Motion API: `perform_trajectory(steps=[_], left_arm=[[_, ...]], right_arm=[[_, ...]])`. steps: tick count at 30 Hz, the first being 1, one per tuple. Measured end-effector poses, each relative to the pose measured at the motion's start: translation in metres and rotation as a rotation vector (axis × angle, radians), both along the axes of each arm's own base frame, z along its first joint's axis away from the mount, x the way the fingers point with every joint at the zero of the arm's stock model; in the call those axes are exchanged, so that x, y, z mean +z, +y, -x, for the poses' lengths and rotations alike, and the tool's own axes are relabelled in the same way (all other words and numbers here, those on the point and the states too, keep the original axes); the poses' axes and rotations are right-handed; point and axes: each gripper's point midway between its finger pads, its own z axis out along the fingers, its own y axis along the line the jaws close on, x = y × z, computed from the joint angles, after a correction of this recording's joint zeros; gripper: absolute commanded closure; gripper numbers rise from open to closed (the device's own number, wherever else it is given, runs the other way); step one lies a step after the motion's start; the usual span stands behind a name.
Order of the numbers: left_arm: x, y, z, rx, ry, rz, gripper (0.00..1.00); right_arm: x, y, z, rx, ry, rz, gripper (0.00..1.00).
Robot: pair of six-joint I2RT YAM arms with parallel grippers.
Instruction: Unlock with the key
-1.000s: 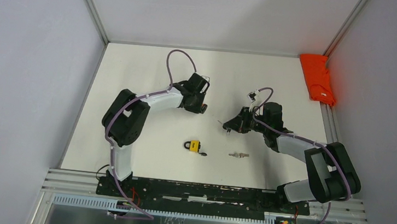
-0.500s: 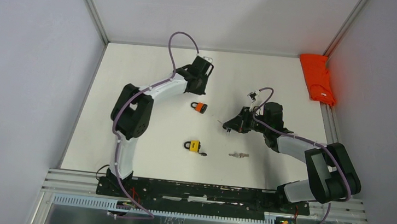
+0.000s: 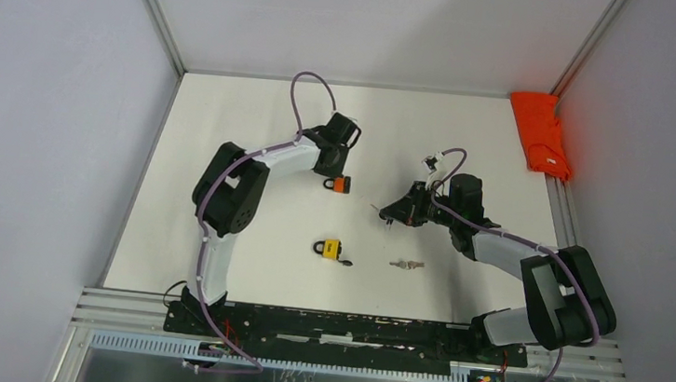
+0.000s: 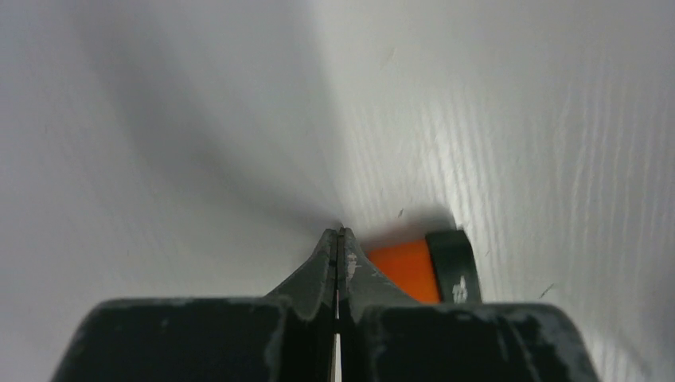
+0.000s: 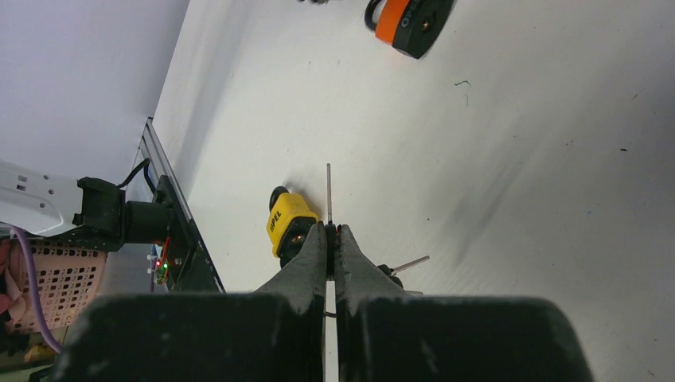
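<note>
Top: left tool (image 3: 334,176) is down at the orange padlock (image 3: 340,184), mid-bench (image 3: 227,143). Right tool (image 3: 386,213) is low, well apart from the yellow padlock (image 3: 331,248).
Left wrist: tips fully closed, nothing btwn; orange padlock just beside the rt finger.
Right wrist: tips clamped on key (image 5: 328,191), blade sticking out fwd, yellow padlock near.

The left arm (image 3: 279,160) and right arm (image 3: 502,250) are white links with black joints, each trailed by a purple cable (image 3: 314,74). Black fingers (image 4: 306,282) look scuffed.
</note>
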Motion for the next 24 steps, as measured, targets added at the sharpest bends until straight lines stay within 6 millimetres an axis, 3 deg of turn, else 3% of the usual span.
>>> perform_trajectory(steps=[8,13,20,24], left_arm=[[-0.001,0.029,0.043,0.007,0.031,-0.024,0.98],[-0.001,0.035,0.053,0.007,0.031,-0.022,0.92],[0.01,0.023,0.056,-0.046,0.021,0.047,0.72],[0.042,0.003,0.057,-0.2,-0.033,0.129,0.69]], right_arm=[[0.0,0.0,0.0,0.0,0.001,-0.001,1.0],[0.0,0.0,0.0,-0.001,0.002,-0.002,1.0],[0.005,-0.001,0.004,-0.001,-0.01,-0.006,1.0],[0.02,-0.002,0.007,-0.004,-0.04,-0.021,1.0]])
